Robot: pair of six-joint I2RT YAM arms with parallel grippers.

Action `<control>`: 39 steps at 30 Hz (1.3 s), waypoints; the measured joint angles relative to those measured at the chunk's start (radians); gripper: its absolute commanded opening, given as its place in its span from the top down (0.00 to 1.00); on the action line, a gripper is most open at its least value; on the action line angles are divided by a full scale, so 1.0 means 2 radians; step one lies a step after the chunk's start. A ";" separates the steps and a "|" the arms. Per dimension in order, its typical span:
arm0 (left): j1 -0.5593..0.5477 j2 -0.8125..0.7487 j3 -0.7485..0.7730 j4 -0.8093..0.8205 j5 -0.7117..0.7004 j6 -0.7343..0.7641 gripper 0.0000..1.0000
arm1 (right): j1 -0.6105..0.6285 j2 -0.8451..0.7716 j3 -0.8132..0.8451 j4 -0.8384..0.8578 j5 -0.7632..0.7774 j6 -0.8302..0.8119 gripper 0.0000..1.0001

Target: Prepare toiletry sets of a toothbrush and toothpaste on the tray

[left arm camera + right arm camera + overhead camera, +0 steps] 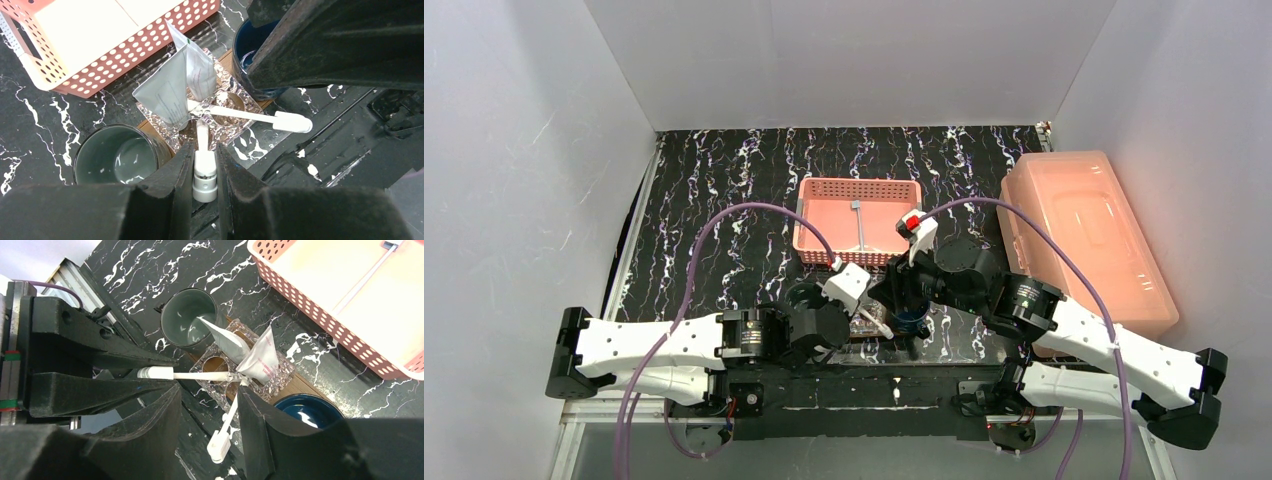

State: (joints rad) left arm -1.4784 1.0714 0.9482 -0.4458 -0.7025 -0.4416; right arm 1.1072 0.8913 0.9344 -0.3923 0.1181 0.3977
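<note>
Toothbrush (205,167) pinched in left jaws; right jaws spread above second toothbrush (230,416); toothpaste tubes (165,92) bear unreadable print.

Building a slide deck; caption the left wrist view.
Left gripper grips a white toothbrush at the clear holder holding two toothpaste tubes.

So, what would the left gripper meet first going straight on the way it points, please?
Probably the clear holder on the tray, which the toothbrush in the left gripper already reaches; depth is unclear.
</note>
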 measured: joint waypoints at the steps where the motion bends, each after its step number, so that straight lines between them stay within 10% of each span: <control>1: 0.000 0.000 -0.002 0.001 -0.001 0.000 1.00 | 0.000 0.000 -0.001 0.000 0.000 0.000 0.46; 13: 0.000 0.002 -0.021 0.028 -0.019 0.006 1.00 | 0.000 -0.002 -0.008 0.003 0.003 0.008 0.44; 23: 0.000 0.004 -0.021 0.028 -0.019 0.005 0.76 | 0.000 -0.005 -0.018 0.003 0.004 0.009 0.42; 39: 0.000 0.004 -0.021 0.013 -0.004 -0.002 0.66 | 0.000 -0.005 -0.018 0.003 0.003 0.010 0.40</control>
State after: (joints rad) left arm -1.4780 1.0794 0.9062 -0.4194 -0.7109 -0.4461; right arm 1.1072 0.8822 0.8989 -0.3859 0.1249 0.4168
